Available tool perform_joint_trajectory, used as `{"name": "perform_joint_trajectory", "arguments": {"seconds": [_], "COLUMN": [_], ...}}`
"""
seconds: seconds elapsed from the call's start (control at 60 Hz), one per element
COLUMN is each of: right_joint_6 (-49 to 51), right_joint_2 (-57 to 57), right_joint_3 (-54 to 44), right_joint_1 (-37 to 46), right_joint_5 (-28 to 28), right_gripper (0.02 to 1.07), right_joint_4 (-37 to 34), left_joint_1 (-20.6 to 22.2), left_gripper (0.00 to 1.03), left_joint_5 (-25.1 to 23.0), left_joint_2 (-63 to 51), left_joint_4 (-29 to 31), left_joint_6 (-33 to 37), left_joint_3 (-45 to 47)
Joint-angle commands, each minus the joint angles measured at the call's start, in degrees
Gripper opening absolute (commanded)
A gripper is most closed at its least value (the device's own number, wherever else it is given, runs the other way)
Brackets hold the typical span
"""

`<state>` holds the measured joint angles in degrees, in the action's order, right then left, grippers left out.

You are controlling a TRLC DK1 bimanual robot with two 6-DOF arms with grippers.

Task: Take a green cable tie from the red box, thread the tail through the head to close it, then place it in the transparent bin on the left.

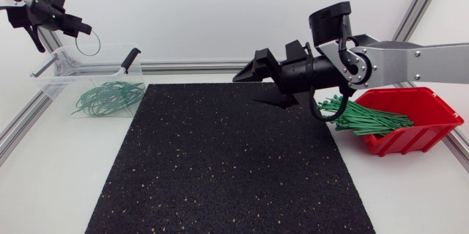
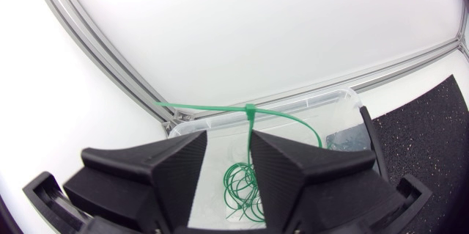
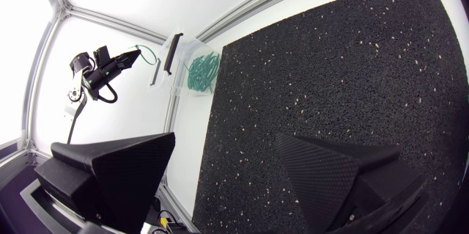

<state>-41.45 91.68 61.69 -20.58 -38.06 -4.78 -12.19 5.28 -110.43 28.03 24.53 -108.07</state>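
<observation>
The left jaws stand slightly apart above the clear bin (image 1: pixel 51 80), the looped green tie (image 1: pixel 89 42) hanging against one side. It could snag there or spring off past the rim. Right jaws gape wide, empty.

The head camera sits fixed above the table (image 1: pixel 58 183) and looks down on the black mat (image 1: pixel 220 161) from some way off, with the left claw (image 1: pixel 77 24) at one side and the right claw (image 1: pixel 261 91) at the other. The left wrist camera rides just behind the left claw (image 2: pixel 227 146) and faces down past its fingers. It is close to the transparent bin (image 2: pixel 308 102), which lies under and ahead of the claw, and a corner of the mat (image 2: pixel 432 117) shows beside it. The right wrist camera looks past the right claw (image 3: pixel 227 142) from high up, across the mat (image 3: pixel 330 80) ahead of it, to the bin (image 3: pixel 179 50) and left claw (image 3: pixel 130 58) far beyond. All three views share the bin and mat.
</observation>
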Motion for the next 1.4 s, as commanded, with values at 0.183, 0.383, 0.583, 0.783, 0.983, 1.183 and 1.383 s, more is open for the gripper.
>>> {"name": "perform_joint_trajectory", "arguments": {"seconds": [0.183,0.383,0.583,0.783,0.983,1.183,1.383], "right_joint_6": [1.20,1.20,1.55,2.96,5.15,12.18,19.57], "right_joint_2": [-2.03,-3.09,-3.79,-4.23,-5.11,-8.27,-10.12], "right_joint_3": [-1.84,-2.28,-2.54,-2.54,-2.54,-3.68,-6.67], "right_joint_1": [-0.69,-1.04,-1.31,-2.10,-1.75,-0.60,3.09], "right_joint_5": [0.53,1.24,2.29,5.28,7.83,15.92,19.78], "right_gripper": [1.03,1.03,1.03,1.03,1.03,1.03,1.03], "right_joint_4": [-0.85,-1.03,-1.11,-1.64,-2.43,-2.52,-2.43], "left_joint_1": [0.50,0.41,0.94,1.73,4.89,7.79,8.76], "left_gripper": [1.00,0.99,0.99,0.99,0.99,0.99,0.99], "left_joint_5": [0.61,0.52,0.52,0.35,0.17,0.17,0.17], "left_joint_2": [-0.75,1.01,4.88,9.18,15.69,24.65,29.84], "left_joint_4": [0.97,0.80,1.06,0.97,0.18,-10.28,-12.47], "left_joint_6": [1.74,1.66,1.48,0.60,-0.63,-0.54,-0.80], "left_joint_3": [-0.82,0.23,2.69,5.06,12.01,24.58,31.61]}}
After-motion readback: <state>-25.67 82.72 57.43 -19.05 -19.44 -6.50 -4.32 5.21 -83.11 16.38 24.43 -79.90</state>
